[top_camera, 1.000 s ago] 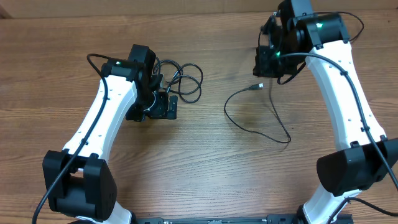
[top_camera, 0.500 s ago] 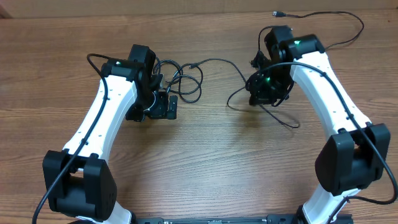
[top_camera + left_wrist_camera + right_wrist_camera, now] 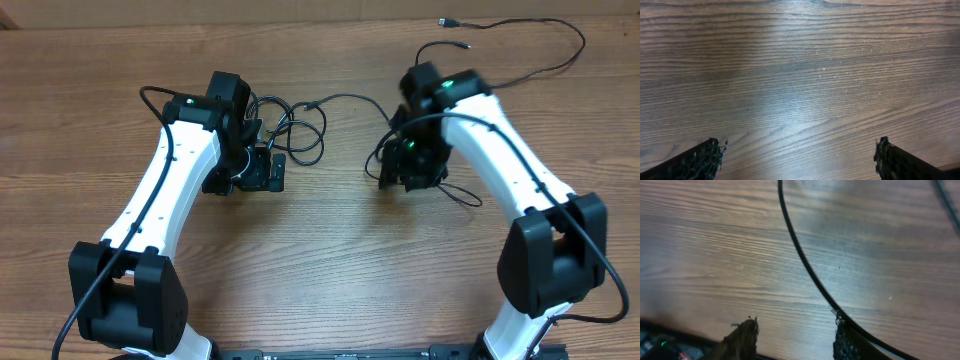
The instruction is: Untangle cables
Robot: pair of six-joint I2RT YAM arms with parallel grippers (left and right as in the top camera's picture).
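A small coiled bundle of thin black cables [image 3: 297, 130] lies on the wooden table just right of my left gripper [image 3: 262, 172]. That gripper is open, and the left wrist view shows only bare wood between its fingers [image 3: 800, 147]. One strand [image 3: 350, 97] runs from the bundle toward my right gripper [image 3: 395, 175]. The right gripper is open low over the table [image 3: 795, 325], and a black cable [image 3: 800, 250] passes along the outside of its right fingertip. A long loose cable [image 3: 520, 22] with a plug end lies at the far right.
The wooden table [image 3: 320, 260] fills the view. A loop of cable [image 3: 462, 196] lies just right of the right gripper, under the right arm. Another cable [image 3: 945, 200] crosses the top right corner of the right wrist view.
The right arm has come down and toward the table's near side. A long cable now lies at the far right. The left arm has not moved.
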